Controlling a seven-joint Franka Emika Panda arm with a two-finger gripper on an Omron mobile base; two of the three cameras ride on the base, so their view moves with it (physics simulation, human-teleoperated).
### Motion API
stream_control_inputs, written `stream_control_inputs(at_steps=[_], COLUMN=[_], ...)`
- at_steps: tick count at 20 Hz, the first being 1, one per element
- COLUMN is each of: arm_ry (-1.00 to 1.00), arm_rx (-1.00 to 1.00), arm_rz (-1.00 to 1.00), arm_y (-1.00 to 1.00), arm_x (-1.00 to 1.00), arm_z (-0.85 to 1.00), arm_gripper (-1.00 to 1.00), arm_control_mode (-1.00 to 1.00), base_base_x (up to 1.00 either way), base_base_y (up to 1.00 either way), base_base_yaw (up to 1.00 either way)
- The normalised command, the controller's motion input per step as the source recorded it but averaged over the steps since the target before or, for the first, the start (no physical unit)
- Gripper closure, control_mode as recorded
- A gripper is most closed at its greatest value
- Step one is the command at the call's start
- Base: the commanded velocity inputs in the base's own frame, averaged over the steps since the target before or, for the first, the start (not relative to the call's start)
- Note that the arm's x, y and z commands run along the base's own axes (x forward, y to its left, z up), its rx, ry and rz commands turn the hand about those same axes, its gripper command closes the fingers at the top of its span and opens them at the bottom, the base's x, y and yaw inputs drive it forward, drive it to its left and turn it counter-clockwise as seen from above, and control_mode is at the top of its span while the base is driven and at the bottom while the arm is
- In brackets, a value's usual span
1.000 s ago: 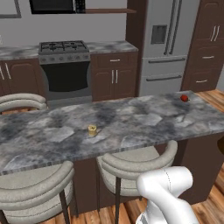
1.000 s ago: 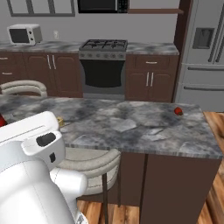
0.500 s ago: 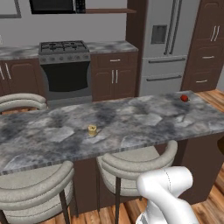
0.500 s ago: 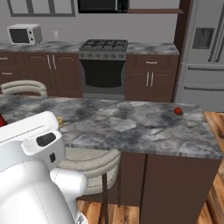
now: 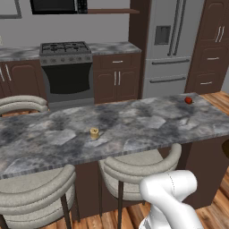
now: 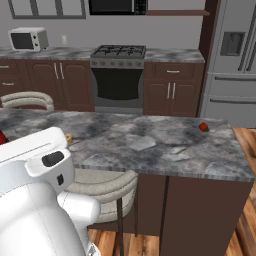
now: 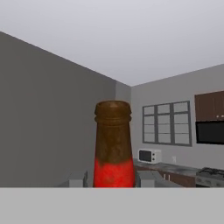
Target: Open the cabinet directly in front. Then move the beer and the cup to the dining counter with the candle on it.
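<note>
you had the beer (image 7: 113,146) standing straight up between the fingers (image 7: 78,179), one pale tip at each side of its red label, neck and brown top rising above them. the fingers were partly closed and looked to be pinching the bottle at the label, so the bottle's long axis ran across the line the hand looked, up from the tips.

in the base views the counter (image 5: 147,123) lay ahead of you, with the candle (image 5: 94,133) sitting on the stone, stools (image 5: 134,167) tucked along the near edge, and a small red round thing (image 5: 188,100) toward the far right end. in the right base view a sliver of red (image 6: 2,137) showed at the left edge beside your arm, likely the bottle's label, to the near left of the candle (image 6: 69,139).

so, by my reading, the coming move turned on this: the bare stone by the candle lay forward and to the right of the fingers, with the bottle to be kept upright as it was carried over. the cup could not be made out.
</note>
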Motion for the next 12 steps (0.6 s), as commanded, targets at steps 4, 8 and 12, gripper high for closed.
stream_control_inputs(at_steps=[4,8,12], arm_ry=[0.03,0.02,0.01], arm_rx=[0.0,0.0,-0.01], arm_rz=[-0.02,-0.04,-0.06], arm_y=[0.1,0.26,0.41], arm_x=[0.41,0.46,0.49], arm_z=[0.0,-0.01,0.0], arm_gripper=[1.0,1.0,1.0], arm_control_mode=[-1.0,-1.0,-1.0], base_base_x=[0.0,0.0,0.0], base_base_y=[0.0,0.0,0.0], base_base_yaw=[0.0,0.0,0.0])
